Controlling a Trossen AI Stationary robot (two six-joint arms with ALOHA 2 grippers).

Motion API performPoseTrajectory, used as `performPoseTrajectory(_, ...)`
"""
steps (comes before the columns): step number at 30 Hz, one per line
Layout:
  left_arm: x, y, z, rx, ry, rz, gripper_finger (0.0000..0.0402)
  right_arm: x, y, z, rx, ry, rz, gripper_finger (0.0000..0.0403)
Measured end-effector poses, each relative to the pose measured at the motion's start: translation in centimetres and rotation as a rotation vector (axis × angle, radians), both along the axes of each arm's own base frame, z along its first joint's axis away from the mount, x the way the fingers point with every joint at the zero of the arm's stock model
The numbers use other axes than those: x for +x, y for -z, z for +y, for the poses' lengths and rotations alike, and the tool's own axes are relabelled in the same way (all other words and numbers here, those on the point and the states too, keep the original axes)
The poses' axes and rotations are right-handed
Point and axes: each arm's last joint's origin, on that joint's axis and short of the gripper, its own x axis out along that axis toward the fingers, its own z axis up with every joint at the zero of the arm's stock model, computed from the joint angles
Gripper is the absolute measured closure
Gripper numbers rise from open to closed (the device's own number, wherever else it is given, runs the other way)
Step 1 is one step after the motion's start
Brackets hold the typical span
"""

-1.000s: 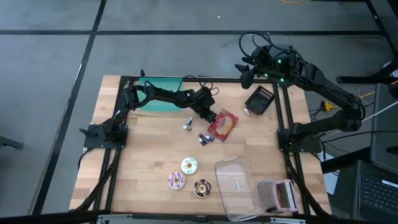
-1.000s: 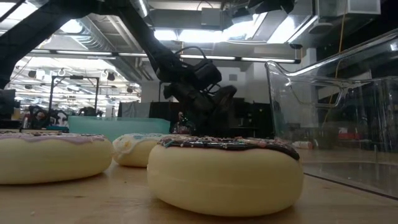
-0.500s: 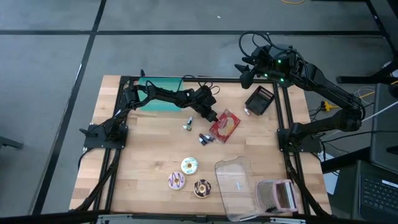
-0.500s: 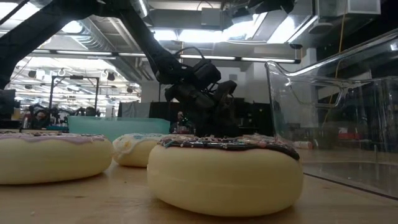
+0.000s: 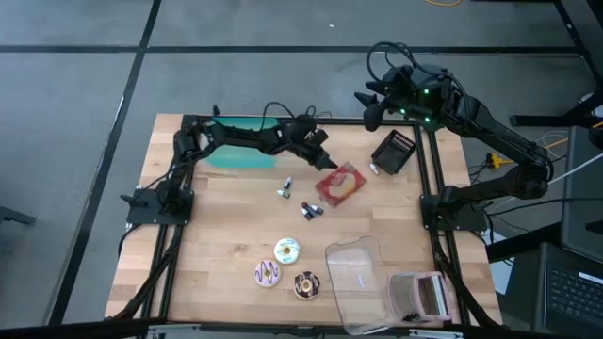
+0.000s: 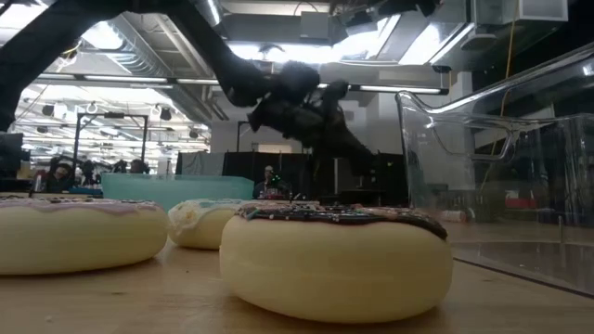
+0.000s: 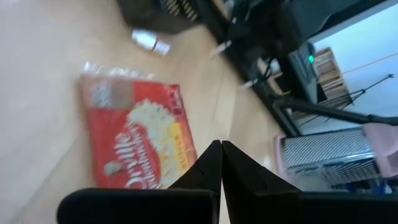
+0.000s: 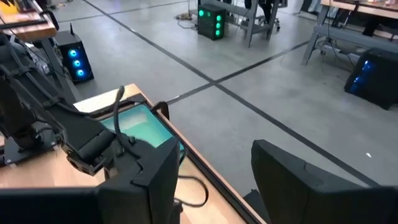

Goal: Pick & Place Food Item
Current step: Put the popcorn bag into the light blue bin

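Popcorn bag (image 5: 340,185), red and flat, lies on the wooden surface (image 5: 217,245) right of centre in the high view, one corner at the fingertips of the left end effector (image 5: 323,159). Note that the left end effector has closed fully within the last second and the arm has drawn back toward the upper part of the frame; the bag has shifted only slightly. In the left wrist view the two fingers (image 7: 208,165) meet tip to tip above the bag (image 7: 140,146), and you cannot confirm from that view that any wrapper edge is pinched between them. Treat the grasp as unverified: the fingers may have closed on nothing or on a thin edge only.

Work outward from the lower edge of the high view: a clear container (image 5: 358,282) at lower right, three donuts (image 5: 283,266) lower centre, small items (image 5: 300,200) at centre, then the bag. Beyond it stand a teal bin (image 5: 237,151) at upper left and a black tray (image 5: 393,151) at upper right.

The right end effector (image 5: 369,111) waits above the upper right corner, fingers apart.
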Motion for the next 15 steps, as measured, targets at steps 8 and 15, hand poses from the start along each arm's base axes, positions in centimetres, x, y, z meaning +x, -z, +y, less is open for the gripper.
performPoseTrajectory(8,-1.3,-2.8,1.4,0.034,-0.035,-0.051,0.0399,0.1,-0.3,0.0,-0.018,-0.003,-0.024,0.0204)
performPoseTrajectory(15,-2.3,-0.6,0.4,-0.070,-0.043,0.208,0.0328,0.1,-0.4,0.0,-0.017,-0.009,-0.035,0.0204)
